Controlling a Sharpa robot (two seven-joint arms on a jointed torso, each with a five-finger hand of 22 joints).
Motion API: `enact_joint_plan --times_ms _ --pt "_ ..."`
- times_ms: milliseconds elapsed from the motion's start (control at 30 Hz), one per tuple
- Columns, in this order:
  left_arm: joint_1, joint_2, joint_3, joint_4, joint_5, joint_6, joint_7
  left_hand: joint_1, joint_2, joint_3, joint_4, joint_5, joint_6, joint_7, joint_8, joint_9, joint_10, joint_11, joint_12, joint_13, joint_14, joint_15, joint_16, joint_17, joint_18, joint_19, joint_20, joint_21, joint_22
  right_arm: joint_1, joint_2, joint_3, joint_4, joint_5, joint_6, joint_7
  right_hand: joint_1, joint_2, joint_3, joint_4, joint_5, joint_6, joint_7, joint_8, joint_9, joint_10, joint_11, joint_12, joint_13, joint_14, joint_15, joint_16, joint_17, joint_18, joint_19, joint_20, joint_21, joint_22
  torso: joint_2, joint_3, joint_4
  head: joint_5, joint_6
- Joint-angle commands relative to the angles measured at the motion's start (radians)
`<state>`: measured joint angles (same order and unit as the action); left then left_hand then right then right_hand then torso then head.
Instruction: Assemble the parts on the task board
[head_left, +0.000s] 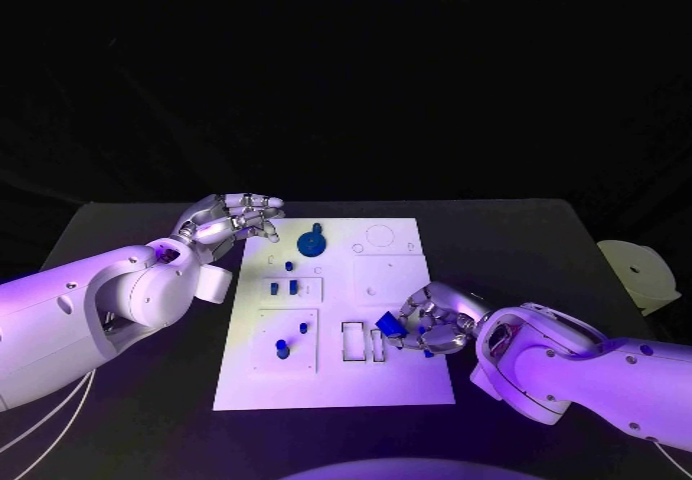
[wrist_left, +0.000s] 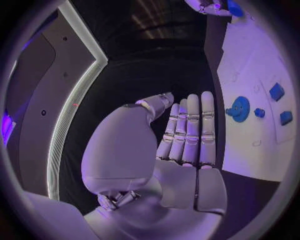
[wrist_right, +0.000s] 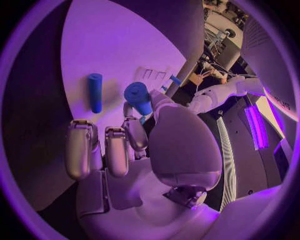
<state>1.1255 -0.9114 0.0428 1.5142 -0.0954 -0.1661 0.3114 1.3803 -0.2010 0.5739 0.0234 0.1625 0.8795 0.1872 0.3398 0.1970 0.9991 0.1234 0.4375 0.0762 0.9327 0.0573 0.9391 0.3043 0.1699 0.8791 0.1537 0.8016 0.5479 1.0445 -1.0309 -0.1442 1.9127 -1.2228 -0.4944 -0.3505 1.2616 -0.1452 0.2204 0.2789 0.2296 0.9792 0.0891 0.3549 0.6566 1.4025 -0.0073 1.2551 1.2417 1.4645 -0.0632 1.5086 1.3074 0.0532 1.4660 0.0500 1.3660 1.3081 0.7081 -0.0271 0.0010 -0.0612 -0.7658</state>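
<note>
The white task board (head_left: 411, 375) lies in the middle of the black table. My right hand (head_left: 433, 318) hovers over the board's right side, next to the rectangular slots (head_left: 364, 340), and pinches a blue cylinder part (head_left: 389, 323) (wrist_right: 139, 97) between thumb and finger. Another blue cylinder (wrist_right: 94, 92) lies flat on the board beyond that hand. My left hand (head_left: 231, 218) (wrist_left: 187, 135) is at the board's far left corner, fingers stretched out side by side and holding nothing. A round blue gear-like part (head_left: 312, 242) (wrist_left: 239, 108) sits close to it. Small blue parts (head_left: 284, 287) (head_left: 283, 348) stand along the board's left half.
A white curved object (head_left: 639, 272) sits at the table's right edge. The board (wrist_left: 250, 150) carries a round recess (head_left: 381, 237) at its far right corner. Bare black table (head_left: 548, 250) surrounds the board on all sides.
</note>
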Motion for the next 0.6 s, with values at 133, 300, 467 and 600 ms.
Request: enact_joint_plan --times_ms 133,300,467,600 --pt "0.0 0.005 0.0 0.0 0.002 0.019 0.003 -0.003 0.004 -0.003 0.003 0.007 0.0 0.009 -0.003 -0.001 0.003 0.007 -0.006 -0.001 0.0 0.008 -0.004 -0.001 0.012 -0.005 0.003 -0.005 -0.001 0.004 0.013 0.001 0.004 0.047 -0.015 0.035 0.04 0.045 0.008 0.005 -0.007 0.033 -0.026 0.006 0.009 0.004 -0.004 -0.001 0.002 0.075 -0.009 0.007 0.099 -0.008 0.016 -0.01 0.006 0.181 -0.002 -0.0011 0.0 0.0 0.002" --pt "-0.001 0.007 0.0 -0.001 0.002 0.02 0.002 -0.003 0.004 -0.003 0.003 0.007 0.0 0.009 -0.003 -0.001 0.003 0.007 -0.006 -0.001 0.0 0.008 -0.004 -0.001 0.012 -0.005 0.003 -0.005 -0.001 0.005 0.036 0.001 -0.001 0.059 0.026 0.039 0.023 0.044 0.007 0.011 -0.014 0.036 -0.025 0.004 0.009 0.008 -0.004 -0.001 0.004 0.076 -0.009 0.008 0.102 -0.008 0.016 -0.011 0.006 0.182 0.0 -0.0007 -0.0004 0.002 0.005" --pt "-0.001 0.008 0.0 -0.002 0.002 0.021 0.002 -0.003 0.004 -0.003 0.003 0.007 0.0 0.009 -0.003 -0.001 0.003 0.007 -0.006 -0.001 0.0 0.008 -0.004 -0.001 0.012 -0.005 0.003 -0.005 -0.001 0.005 0.072 0.001 -0.014 0.068 0.077 0.039 -0.029 0.046 -0.003 0.013 -0.017 0.044 -0.024 0.0 0.012 0.011 -0.003 -0.003 0.006 0.077 -0.008 0.011 0.109 -0.009 0.016 -0.01 0.005 0.183 0.001 -0.0011 -0.0001 0.002 0.005" --pt "-0.001 0.009 0.0 -0.002 0.002 0.022 0.002 -0.003 0.004 -0.003 0.003 0.007 0.0 0.009 -0.003 -0.001 0.003 0.007 -0.006 -0.001 0.0 0.008 -0.004 -0.001 0.012 -0.005 0.003 -0.005 -0.001 0.005 0.094 0.001 -0.024 0.069 0.098 0.036 -0.068 0.052 -0.011 0.013 -0.019 0.049 -0.025 -0.001 0.015 0.013 -0.004 -0.006 0.006 0.077 -0.009 0.012 0.111 -0.008 0.016 -0.011 0.004 0.184 0.002 -0.0008 0.0001 0.002 0.005"
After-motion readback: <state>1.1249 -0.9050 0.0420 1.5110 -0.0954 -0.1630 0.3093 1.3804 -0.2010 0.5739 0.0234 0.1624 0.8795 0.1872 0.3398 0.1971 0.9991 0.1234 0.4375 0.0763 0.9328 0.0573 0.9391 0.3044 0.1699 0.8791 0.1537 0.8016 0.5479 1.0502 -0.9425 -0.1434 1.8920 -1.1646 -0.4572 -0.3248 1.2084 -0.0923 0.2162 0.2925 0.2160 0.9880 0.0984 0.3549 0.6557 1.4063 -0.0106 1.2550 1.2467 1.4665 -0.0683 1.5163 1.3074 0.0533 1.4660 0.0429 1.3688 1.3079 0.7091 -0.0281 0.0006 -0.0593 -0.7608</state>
